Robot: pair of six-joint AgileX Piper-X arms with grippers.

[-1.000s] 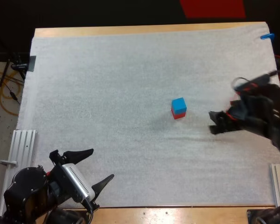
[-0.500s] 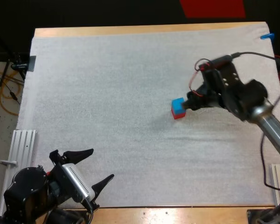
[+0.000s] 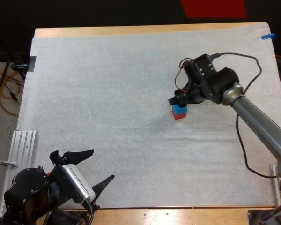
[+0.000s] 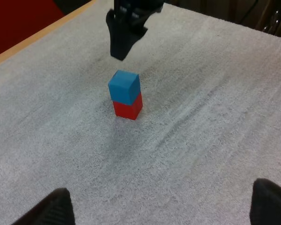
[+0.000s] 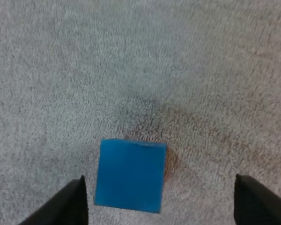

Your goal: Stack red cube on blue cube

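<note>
a: how do the right jaws stand?

b: spread wide, gripping nothing. the right gripper [image 5: 161, 200] hangs over the blue cube [image 5: 130, 174], which lies below and between the fingers, closer to one finger than the other.

a: and the red one?

b: underneath. the blue cube sits on the red cube [image 4: 128, 107], the pair out on the white mat [image 3: 107, 93]. that is the reverse of the order the task asks for.

a: so which way from the jaws?

b: almost straight down. from the left wrist view the tips hover just above the stack and a little beyond it, not touching. a cube has no long side, and its faces look nearly square to the line between the fingers.

a: the other arm?

b: the left gripper [image 3: 102, 164] is also spread, at the mat's near edge, well apart from the cubes. the right is plainly nearer. i'd judge the blue cube has to come off first.
</note>
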